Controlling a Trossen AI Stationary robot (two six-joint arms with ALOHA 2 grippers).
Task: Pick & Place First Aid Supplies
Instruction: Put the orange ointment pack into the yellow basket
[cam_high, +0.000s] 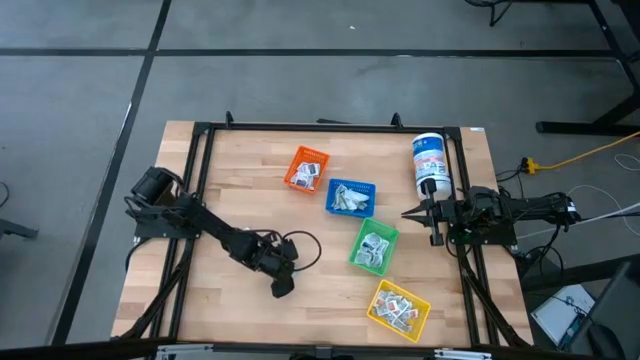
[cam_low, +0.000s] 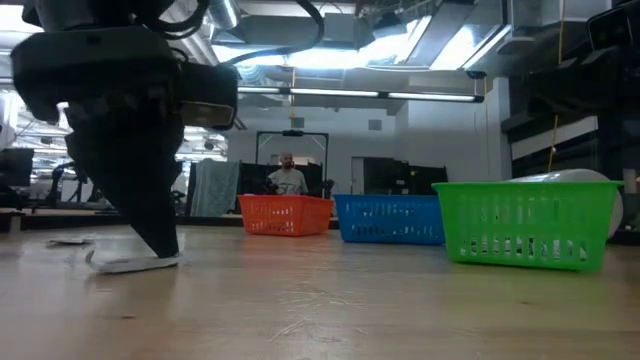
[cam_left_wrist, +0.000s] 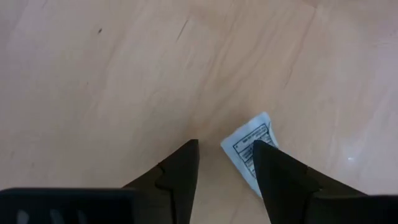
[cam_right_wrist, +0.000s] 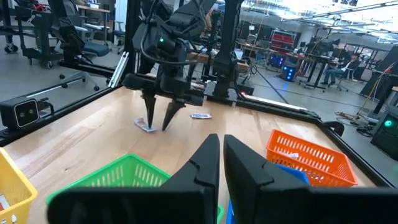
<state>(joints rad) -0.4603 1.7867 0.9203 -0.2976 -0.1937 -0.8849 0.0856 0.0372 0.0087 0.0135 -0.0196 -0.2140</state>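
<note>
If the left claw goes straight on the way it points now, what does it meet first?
Probably the white packet lying by the open left claw, one fingertip seemingly over its edge; otherwise the bare wooden table.

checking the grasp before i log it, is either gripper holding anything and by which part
Nothing is held. The left gripper is open over a small white packet lying flat on the table, one finger overlapping its edge. The right gripper is shut and empty.

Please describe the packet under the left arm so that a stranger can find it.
On the wooden table, go to the left gripper, open near the front edge. The small white packet lies flat between its fingers, loose on bare wood, unlike those in the coloured bins.
</note>
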